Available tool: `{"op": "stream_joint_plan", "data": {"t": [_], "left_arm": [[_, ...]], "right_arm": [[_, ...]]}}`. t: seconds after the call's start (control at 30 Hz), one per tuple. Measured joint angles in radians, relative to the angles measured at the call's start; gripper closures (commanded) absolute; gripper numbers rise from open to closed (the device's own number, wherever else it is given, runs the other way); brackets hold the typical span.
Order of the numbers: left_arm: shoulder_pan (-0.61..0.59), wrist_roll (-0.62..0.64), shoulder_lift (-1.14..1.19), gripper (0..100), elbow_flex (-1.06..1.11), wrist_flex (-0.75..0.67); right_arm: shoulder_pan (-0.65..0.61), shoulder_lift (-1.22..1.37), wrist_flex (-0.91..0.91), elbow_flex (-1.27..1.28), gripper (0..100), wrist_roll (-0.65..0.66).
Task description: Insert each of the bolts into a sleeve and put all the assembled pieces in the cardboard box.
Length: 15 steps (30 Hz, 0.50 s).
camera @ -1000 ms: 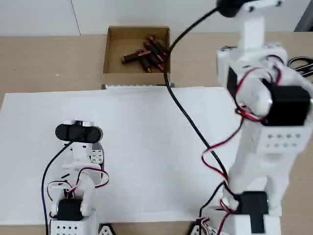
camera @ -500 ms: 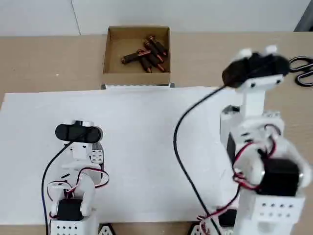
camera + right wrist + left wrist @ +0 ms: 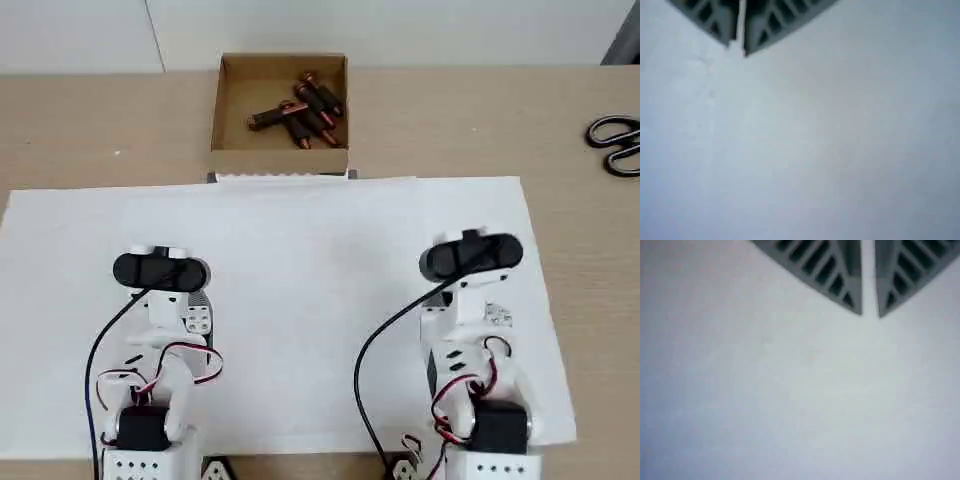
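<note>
At the upper middle of the high view, the cardboard box (image 3: pixel 232 95) stands on the table (image 3: pixel 100 120) just above the top edge of a white paper sheet (image 3: pixel 300 260). The assembled pieces (image 3: pixel 300 110), dark sleeves with coppery bolt ends, lie heaped in its right half. They cross over one another, so I cannot count them surely.

Every bolt and sleeve I can make out is inside the box, so the task looks done or very nearly so. The step in hand reads as parking the arms. One arm (image 3: pixel 160 330) sits folded at the lower left of the frame and another (image 3: pixel 470 330) at the lower right, both over the sheet and well apart from the box. I cannot tell from the wrist views which is which.

The left gripper (image 3: pixel 869 314) hangs close over bare white paper. Its ribbed fingers (image 3: pixel 835 275) are drawn together with only a thin slit between the tips and nothing in them. The right gripper (image 3: pixel 737 49) is the same, its fingers (image 3: pixel 715 15) nearly meeting over the sheet and empty.

Doing this well means holding both arms tucked low with the fingers closed, so no tip catches the paper and drags it into the box. Any further check of the heap should come from above, not from the side.

Scissors (image 3: pixel 615 145) lie at the right edge, away from everything.
</note>
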Motion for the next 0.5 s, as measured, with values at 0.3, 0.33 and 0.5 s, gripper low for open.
{"op": "stream_joint_plan", "data": {"t": [0.3, 0.33, 0.5], "left_arm": [[0.0, 0.0, 0.0, 99, 0.0, 0.0], [0.0, 0.0, 0.0, 99, 0.0, 0.0], [0.0, 0.0, 0.0, 99, 0.0, 0.0]], "right_arm": [[0.003, -0.16, 0.0, 0.169, 99.6, -0.037], [0.005, -0.16, 0.0, 0.17, 99.6, -0.051], [0.005, -0.16, 0.0, 0.229, 99.5, -0.078]]}}
